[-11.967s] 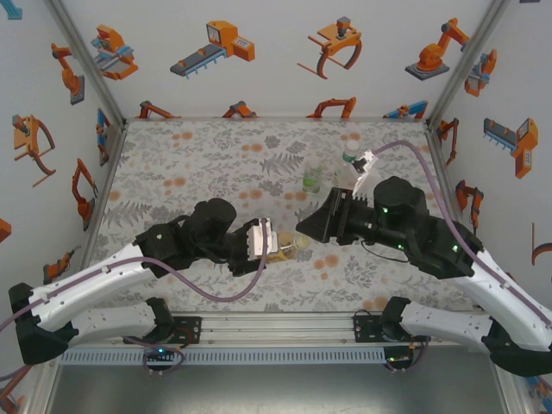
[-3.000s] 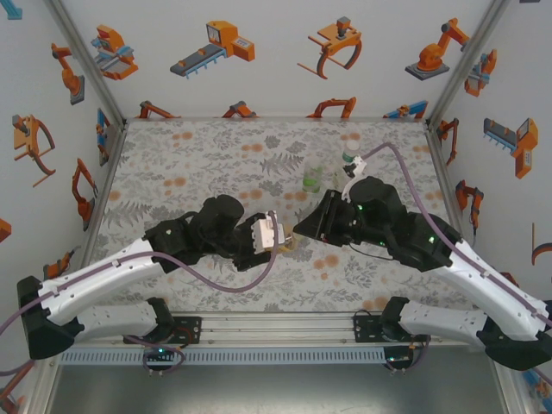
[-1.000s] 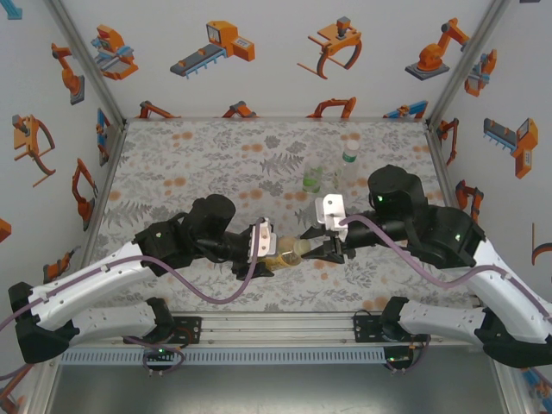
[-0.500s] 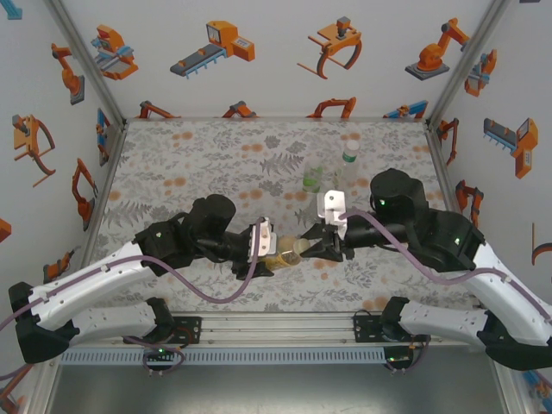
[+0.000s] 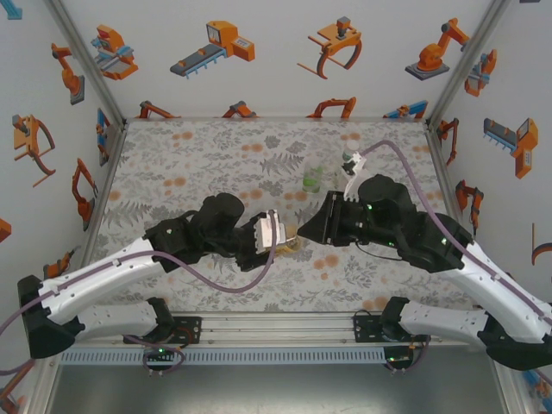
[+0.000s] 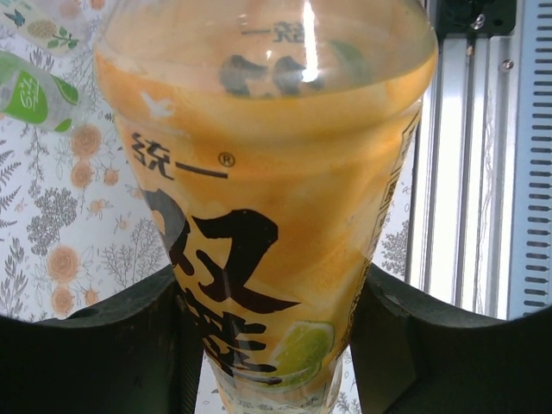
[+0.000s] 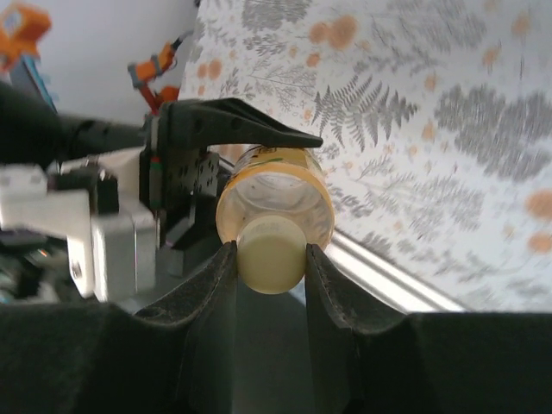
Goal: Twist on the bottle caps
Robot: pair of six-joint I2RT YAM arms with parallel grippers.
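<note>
1. Gripping the amber bottle (image 6: 276, 198) around its labelled body, the left gripper (image 6: 274, 354) stays clenched and holds it on its side over the near part of the floral table (image 5: 198, 164), much as half a second ago.
2. On the bottle's neck sits the pale cap (image 7: 270, 259), pinched from both sides by the right gripper (image 7: 270, 251).
3. Since half a second ago the right wrist has rolled: in the top view its camera housing now lies on the arm's far side.
4. Further back, the green-label bottle (image 5: 312, 179) stands upright, unmoved.
</note>
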